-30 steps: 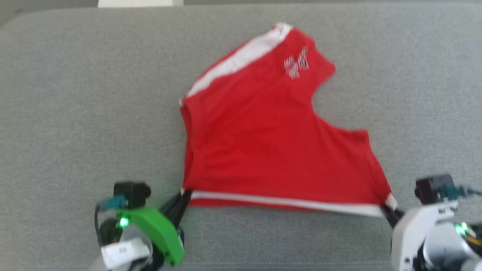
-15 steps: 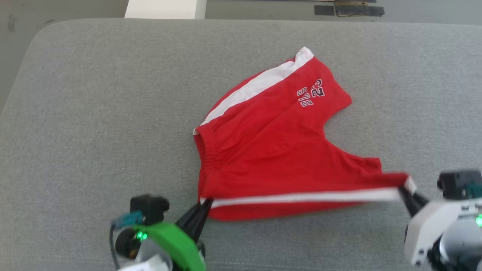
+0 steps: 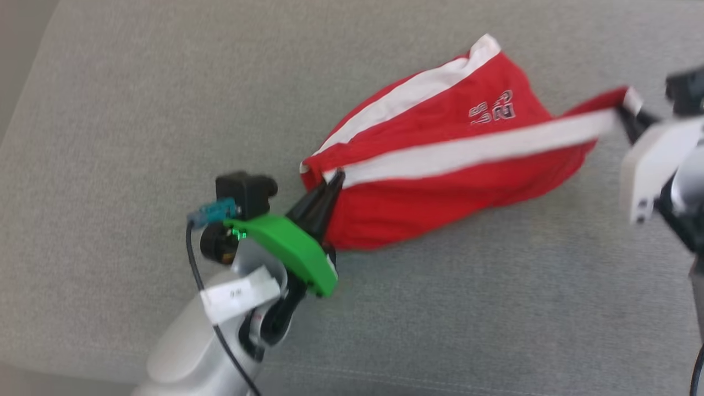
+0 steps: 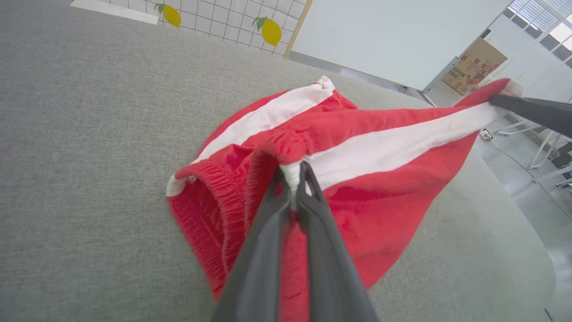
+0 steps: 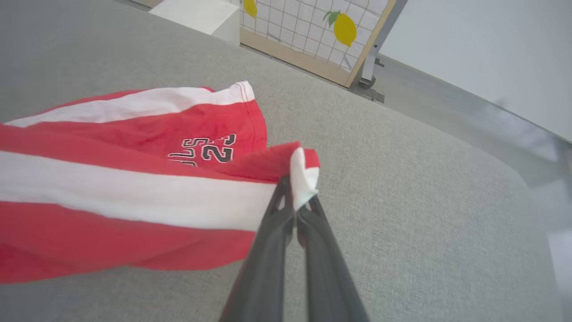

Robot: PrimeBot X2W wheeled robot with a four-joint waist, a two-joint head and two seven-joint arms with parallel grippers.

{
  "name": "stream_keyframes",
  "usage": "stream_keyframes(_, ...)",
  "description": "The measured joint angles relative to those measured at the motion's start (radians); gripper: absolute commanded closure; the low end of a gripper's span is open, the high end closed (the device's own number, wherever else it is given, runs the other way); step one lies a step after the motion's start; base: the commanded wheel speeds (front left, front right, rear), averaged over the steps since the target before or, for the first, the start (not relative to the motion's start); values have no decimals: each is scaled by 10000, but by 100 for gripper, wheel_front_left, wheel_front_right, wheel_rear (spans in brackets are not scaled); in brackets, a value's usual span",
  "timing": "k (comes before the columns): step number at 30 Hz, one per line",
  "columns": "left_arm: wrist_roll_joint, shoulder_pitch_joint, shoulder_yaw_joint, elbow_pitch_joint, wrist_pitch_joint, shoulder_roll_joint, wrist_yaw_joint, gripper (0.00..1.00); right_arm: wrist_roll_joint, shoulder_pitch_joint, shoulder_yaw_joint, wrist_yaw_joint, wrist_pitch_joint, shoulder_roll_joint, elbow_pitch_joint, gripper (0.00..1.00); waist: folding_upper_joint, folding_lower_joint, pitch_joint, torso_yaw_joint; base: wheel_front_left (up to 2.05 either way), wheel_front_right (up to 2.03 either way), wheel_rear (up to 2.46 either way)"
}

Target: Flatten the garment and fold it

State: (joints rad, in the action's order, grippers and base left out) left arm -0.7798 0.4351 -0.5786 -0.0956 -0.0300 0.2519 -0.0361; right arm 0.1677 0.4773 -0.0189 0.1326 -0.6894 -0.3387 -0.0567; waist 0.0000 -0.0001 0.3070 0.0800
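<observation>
Red garment point(image 3: 429, 203) stretches between left gripper point(image 3: 336, 177), right gripper point(image 3: 624, 110).

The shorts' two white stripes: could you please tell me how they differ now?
The near stripe is stretched straight, raised off the cushion; the far stripe lies curved on it. The left pincer and right pincer pinch the near stripe's ends; the far stripe is untouched. Both are white bands on red shorts.

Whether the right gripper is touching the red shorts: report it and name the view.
Touching. The right wrist view shows the right gripper shut on the red shorts, with the white-striped hem corner pinched between its fingertips.
</observation>
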Motion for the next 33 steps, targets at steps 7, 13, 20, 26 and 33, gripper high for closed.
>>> stream_keyframes(7,35,1131,326,-951,268,-504,-196,100,71,2521,-711,2,73,-326,2100,100,0,0,837,475,0,0,0)
stream_keyframes(13,146,1791,324,-1567,445,-884,-299,100,0,4254,-1536,2,117,-550,3645,100,0,1,1569,963,0,0,0)
stream_keyframes(20,150,1921,77,-1946,556,-1197,-173,100,-265,5502,-2046,2,-196,-571,5179,100,0,2,2273,1627,0,0,0)
stream_keyframes(26,144,2116,-92,-2067,663,-1329,52,100,-355,6106,-2370,0,-1003,-644,6054,100,0,1,2741,2105,0,0,0)
stream_keyframes(33,127,2231,-213,-2180,851,-1521,270,0,-188,6692,-2368,-6,-1833,-713,6307,45,0,1,3010,2403,0,0,0)
